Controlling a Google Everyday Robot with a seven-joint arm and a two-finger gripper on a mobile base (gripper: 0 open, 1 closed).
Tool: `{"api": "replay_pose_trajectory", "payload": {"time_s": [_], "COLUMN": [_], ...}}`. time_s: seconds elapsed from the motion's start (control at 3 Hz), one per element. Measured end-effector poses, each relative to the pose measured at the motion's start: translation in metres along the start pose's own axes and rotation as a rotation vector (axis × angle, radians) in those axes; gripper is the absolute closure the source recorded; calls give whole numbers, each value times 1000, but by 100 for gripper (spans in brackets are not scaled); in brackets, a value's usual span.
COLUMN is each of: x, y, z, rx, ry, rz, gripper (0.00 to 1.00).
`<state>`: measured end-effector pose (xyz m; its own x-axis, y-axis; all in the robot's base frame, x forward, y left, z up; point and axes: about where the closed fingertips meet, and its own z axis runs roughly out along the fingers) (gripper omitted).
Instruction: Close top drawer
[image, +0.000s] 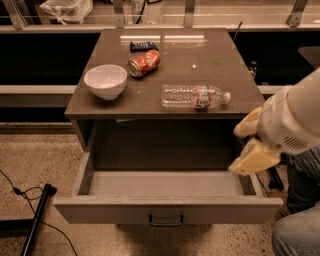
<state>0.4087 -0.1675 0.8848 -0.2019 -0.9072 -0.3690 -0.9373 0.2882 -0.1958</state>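
Note:
The top drawer (165, 210) is pulled wide open below the tabletop. Its flat taupe-grey front faces me, with a small dark handle (166, 220) at the centre. Its plain grey inside (165, 184) holds nothing. My gripper (251, 146) comes in from the right on a bulky white arm (292, 120). It hangs over the drawer's right side wall, just under the tabletop's front right corner and behind the drawer front. It holds nothing that I can see.
On the brown tabletop (210, 60) are a white bowl (105, 81), a tipped red can (144, 63), a dark blue packet (143, 45) and a clear plastic bottle (195, 96) lying on its side. A black cable and pole (37, 212) lie on the floor at the left. A person's legs (300, 220) are at the right.

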Motion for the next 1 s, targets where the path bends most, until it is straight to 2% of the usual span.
{"api": "replay_pose_trajectory", "payload": {"time_s": [0.33, 0.67, 1.0], "x": [17, 47, 63], "y": [34, 62, 85], "z": [71, 114, 136], "rx": [-69, -123, -151], "ry": [-49, -121, -185], "rz": [20, 76, 69], "gripper": [66, 89, 100]}}
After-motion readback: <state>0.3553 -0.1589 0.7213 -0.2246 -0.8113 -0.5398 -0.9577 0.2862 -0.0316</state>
